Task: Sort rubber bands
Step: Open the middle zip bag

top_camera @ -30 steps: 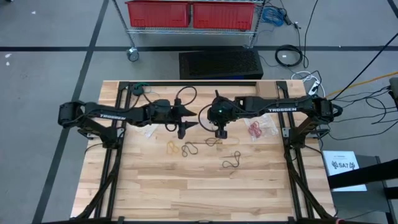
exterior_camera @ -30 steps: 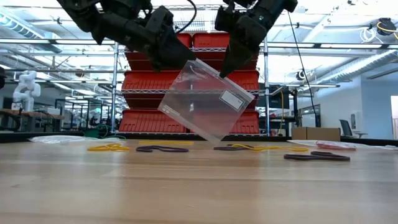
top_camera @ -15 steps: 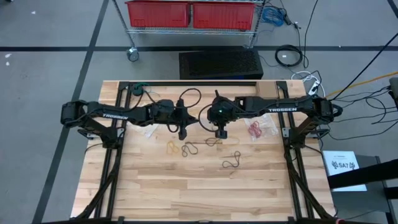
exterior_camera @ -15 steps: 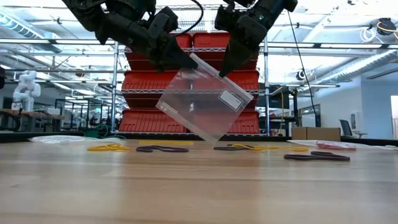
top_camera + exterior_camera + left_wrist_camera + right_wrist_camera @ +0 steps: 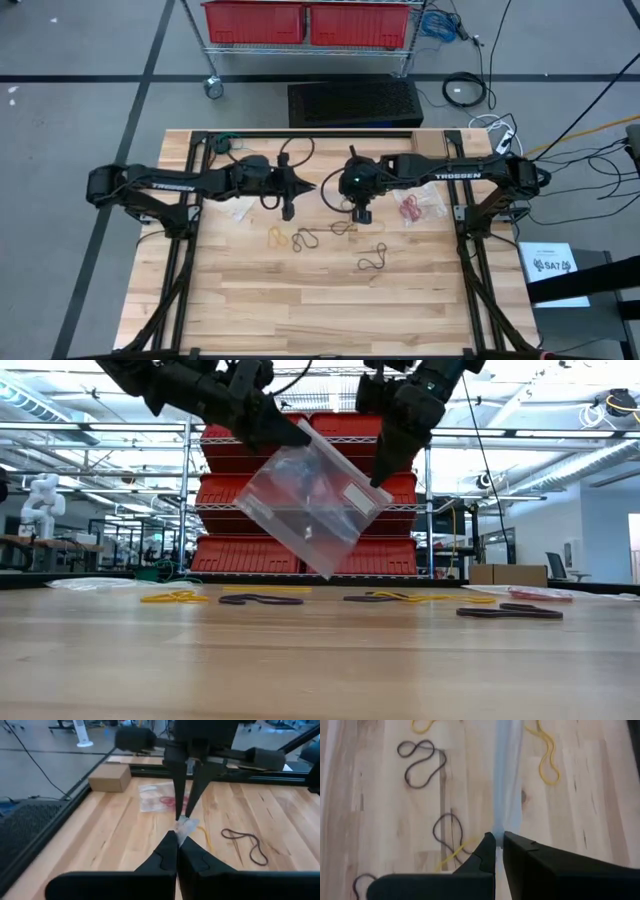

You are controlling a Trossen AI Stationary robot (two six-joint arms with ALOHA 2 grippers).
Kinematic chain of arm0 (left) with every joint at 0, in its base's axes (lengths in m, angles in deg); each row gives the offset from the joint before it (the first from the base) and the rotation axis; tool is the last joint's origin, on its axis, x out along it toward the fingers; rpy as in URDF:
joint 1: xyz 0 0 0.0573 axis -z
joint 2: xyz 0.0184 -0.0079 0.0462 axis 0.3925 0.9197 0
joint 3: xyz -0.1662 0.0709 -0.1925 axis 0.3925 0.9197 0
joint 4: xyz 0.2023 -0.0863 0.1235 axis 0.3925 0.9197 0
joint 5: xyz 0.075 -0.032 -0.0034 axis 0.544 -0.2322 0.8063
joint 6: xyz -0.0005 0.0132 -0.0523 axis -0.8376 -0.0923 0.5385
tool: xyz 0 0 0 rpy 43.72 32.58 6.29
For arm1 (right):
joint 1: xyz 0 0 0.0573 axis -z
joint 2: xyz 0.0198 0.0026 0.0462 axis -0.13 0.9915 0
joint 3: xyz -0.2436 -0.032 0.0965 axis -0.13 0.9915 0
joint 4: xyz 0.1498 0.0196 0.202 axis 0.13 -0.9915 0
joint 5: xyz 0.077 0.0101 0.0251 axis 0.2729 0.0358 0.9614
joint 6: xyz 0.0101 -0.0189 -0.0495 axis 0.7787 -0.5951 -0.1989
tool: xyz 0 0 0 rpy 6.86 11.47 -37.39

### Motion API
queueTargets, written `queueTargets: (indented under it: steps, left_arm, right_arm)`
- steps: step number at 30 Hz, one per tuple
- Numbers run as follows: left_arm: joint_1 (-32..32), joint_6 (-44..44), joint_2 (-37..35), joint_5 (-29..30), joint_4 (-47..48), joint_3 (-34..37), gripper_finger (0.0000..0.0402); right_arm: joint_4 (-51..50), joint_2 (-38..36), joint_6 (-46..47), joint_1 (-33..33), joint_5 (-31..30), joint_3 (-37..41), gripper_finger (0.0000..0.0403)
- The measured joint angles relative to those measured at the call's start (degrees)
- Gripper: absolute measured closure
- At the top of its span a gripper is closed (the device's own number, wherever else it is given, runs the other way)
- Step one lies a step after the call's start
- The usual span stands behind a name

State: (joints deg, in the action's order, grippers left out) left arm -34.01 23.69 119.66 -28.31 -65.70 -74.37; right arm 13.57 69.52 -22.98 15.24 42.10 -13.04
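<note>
A clear plastic bag hangs tilted in the air over the middle of the table, held between both grippers. My left gripper is shut on its higher corner. My right gripper is shut on the lower end of the same edge, near a white label. Loose rubber bands lie flat on the wood below: yellow, black and black. In the right wrist view, black bands and a yellow band show under the bag's pale edge. My left gripper pinches the bag's raised corner between its two shut fingers, coming nearly level from the table's left. The bag hangs below, clear of the table. My right gripper pinches the other end of that edge between its fingers, slanting down from the table's right. The bag hangs clear of the table.
A flat bag holding red bands lies on the right of the table, and another bag lies under the left arm. A cardboard box stands at the table's far right corner. The near half of the wooden table is bare.
My left gripper has shut on the bag's corner and then risen with it. The bag's left side and bottom corner have swung up, so it hangs higher and more tilted. My right gripper has kept its hold.
</note>
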Motion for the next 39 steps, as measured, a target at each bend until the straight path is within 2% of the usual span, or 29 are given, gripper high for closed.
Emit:
queueTargets:
  steps: [8,16,20,23,27,39]
  left_arm:
    - [0.0,-0.3,-2.0,1.0,2.5,0.0,0.0401]
    - [0.0,-0.2,-2.1,1.4,4.0,0.0,0.0401]
    - [0.0,1.2,-2.1,1.4,4.1,0.0,0.0401]
    - [0.0,1.3,-2.1,1.3,4.0,0.0,0.0401]
    - [0.0,1.3,-2.1,1.3,4.0,0.0,0.0401]
    - [0.0,1.3,-2.0,1.0,4.1,0.0,0.0401]
  right_arm:
    - [-2.1,-0.1,2.5,0.0,-2.0,0.0,0.0400]
    - [-2.8,-5.8,5.4,0.0,-4.4,0.3,0.0344]
    - [-0.6,-8.9,5.7,-0.4,-4.4,0.3,0.0333]
    - [5.0,-9.1,3.9,-1.4,-4.5,0.3,0.0349]
    - [12.2,-6.8,-1.1,-3.3,-4.4,0.3,0.0394]
    - [18.5,-2.2,-3.3,-2.3,-4.7,0.2,0.0402]
